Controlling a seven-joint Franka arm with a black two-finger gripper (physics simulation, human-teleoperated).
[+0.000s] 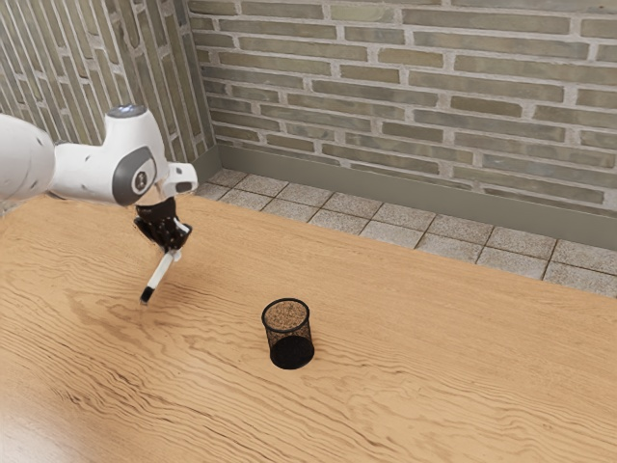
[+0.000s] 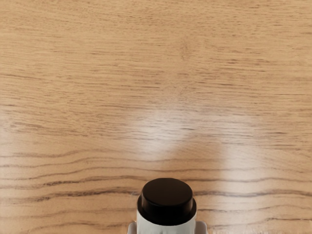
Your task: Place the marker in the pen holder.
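At the exterior view's left, the black gripper (image 1: 172, 253) is shut on the white marker (image 1: 161, 275) near its upper end. The marker hangs tilted, its black end down toward the exterior view's lower left, apparently above the wood. In the wrist view the marker (image 2: 167, 202) shows its black end and part of its white body, with a bit of the gripper (image 2: 167, 229) on both sides of it. The black mesh pen holder (image 1: 290, 349) stands upright on the table, apart from the marker, near the exterior view's middle.
The wooden table (image 1: 434, 357) spreads around the pen holder. Beyond its far edge lie a tiled floor (image 1: 386, 214) and a brick wall (image 1: 405, 87).
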